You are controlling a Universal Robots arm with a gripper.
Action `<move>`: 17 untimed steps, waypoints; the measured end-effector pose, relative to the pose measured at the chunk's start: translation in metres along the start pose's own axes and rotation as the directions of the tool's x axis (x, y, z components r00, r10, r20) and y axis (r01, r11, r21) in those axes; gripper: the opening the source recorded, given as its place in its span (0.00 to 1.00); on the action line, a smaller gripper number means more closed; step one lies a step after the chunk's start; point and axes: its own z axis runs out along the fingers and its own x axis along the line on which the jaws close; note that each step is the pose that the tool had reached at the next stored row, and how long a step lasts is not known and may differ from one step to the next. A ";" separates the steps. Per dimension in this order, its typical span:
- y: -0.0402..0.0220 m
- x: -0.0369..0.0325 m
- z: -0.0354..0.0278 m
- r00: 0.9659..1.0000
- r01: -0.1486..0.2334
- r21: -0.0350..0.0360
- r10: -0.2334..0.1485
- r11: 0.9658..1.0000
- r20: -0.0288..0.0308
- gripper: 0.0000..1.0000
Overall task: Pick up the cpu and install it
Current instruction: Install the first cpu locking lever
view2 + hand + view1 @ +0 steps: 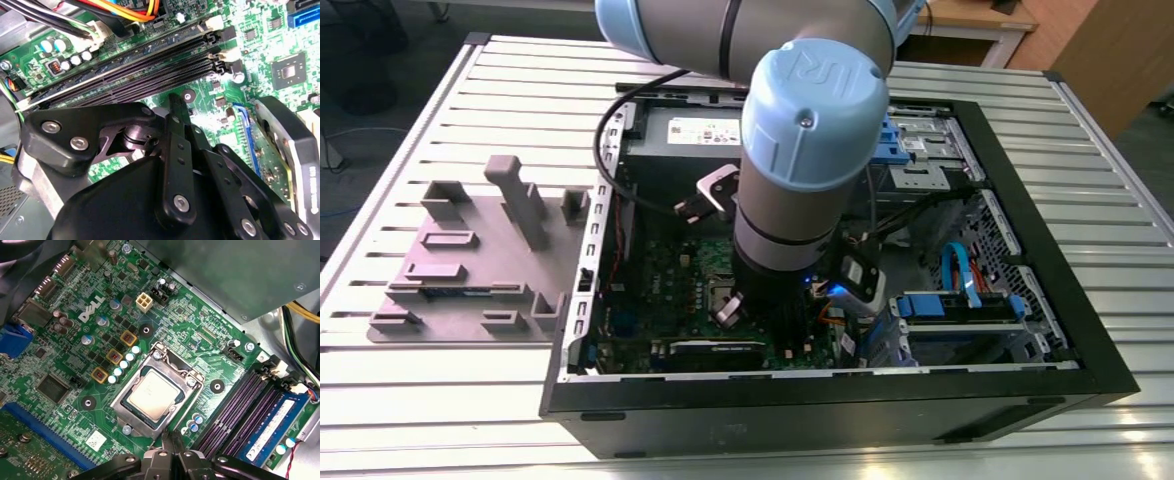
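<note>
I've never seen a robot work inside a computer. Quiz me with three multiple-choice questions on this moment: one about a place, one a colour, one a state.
1. Where is the cpu?
A. in the metal-framed socket
B. on the floor
C. on the memory sticks

2. What colour is the circuit board?
A. red
B. green
C. white

3. The computer case is:
A. closed
B. open
C. upside down

Answers:
1 A, the chip lies flat inside the frame in the first wrist view.
2 B, the board is green around the socket.
3 B, the arm reaches down into it in the exterior view.
</note>
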 end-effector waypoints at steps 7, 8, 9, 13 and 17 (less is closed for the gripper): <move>0.0010 -0.0010 -0.0199 1.000 0.000 0.000 0.000 1.000 0.000 0.11; 0.0012 -0.0012 -0.0230 1.000 0.000 0.000 0.000 1.000 -0.001 0.11; 0.0013 -0.0013 -0.0254 1.000 0.000 -0.001 0.000 1.000 -0.001 0.11; 0.0014 -0.0015 -0.0272 1.000 0.000 -0.001 0.000 1.000 -0.002 0.11; 0.0029 -0.0024 -0.0272 1.000 0.000 -0.001 0.000 1.000 -0.002 0.11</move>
